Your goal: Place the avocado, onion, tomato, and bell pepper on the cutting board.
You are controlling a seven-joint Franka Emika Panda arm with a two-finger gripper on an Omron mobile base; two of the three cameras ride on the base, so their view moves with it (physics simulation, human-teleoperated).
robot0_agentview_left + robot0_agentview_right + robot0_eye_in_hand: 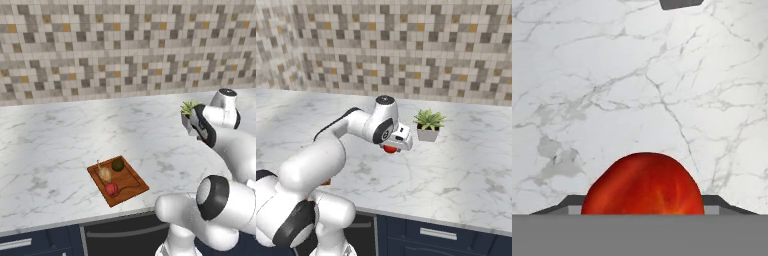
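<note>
One red bell pepper (pixel 643 184) sits between the two fingers of the gripper (pixel 390 148), low in the centre of the hand view, and it pokes out as a red blob under the hand at the middle of the right base view. The jaws are held wide apart around it, and the pepper looks lifted clear of the white marble counter (pixel 612 75), though the gap beneath it cannot be seen directly. Just right of the hand in that view stands a small potted plant (pixel 429 125), close enough to be worth steering away from.

Three vegetables are already on the cutting board (pixel 131 184), which lies at lower centre of the left base view, well apart from the hand at the right edge of that frame: the avocado (pixel 117 164) at the board's far corner, the onion (pixel 104 174) just beside it with its stalk pointing away, and the tomato (pixel 111 189) nearer the front edge.

By this reckoning the pepper is the last item, and the carry across to the board is the step in hand. Doing it well means keeping the grip steady, travelling high enough to clear the counter, and setting down on the bare right half of the board so the round items are not nudged off.
</note>
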